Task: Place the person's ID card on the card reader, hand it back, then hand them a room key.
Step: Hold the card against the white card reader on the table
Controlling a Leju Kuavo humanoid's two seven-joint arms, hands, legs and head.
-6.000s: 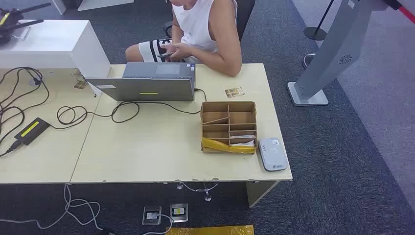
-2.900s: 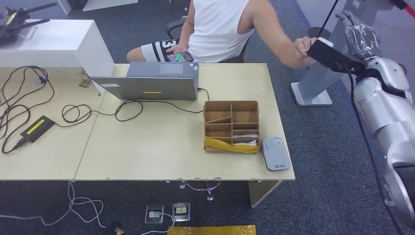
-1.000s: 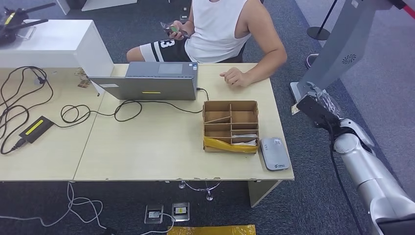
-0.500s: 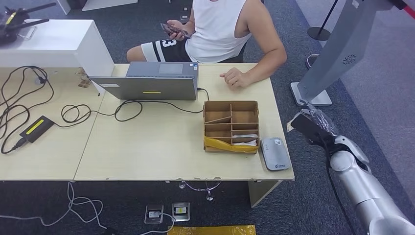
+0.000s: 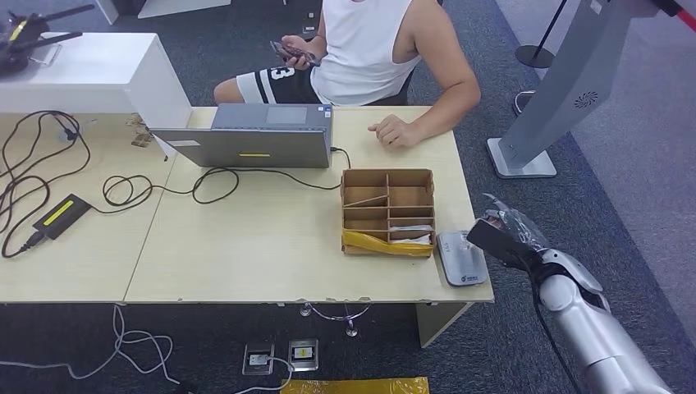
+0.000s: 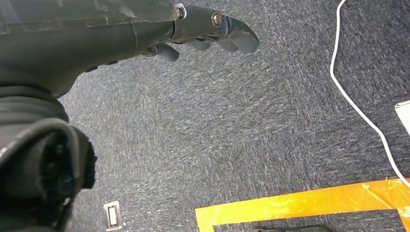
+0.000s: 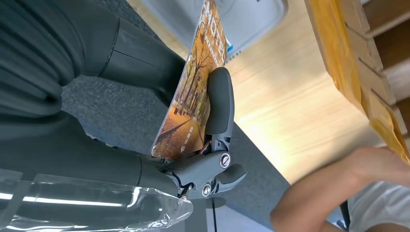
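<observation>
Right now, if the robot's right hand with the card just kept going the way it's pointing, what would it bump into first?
Most likely the card reader at the table's edge. The right hand, holding the ID card, points toward it. Depth is unclear, so it might pass just above.

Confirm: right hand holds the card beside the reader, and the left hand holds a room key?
Not quite. The left hand holds nothing; the left wrist view shows it over carpet. The right hand does hold the card beside the reader.

An office: a pale desk (image 5: 246,246) with laptop (image 5: 246,139), trailing cables (image 5: 148,190), grey carpet (image 5: 574,205).
</observation>
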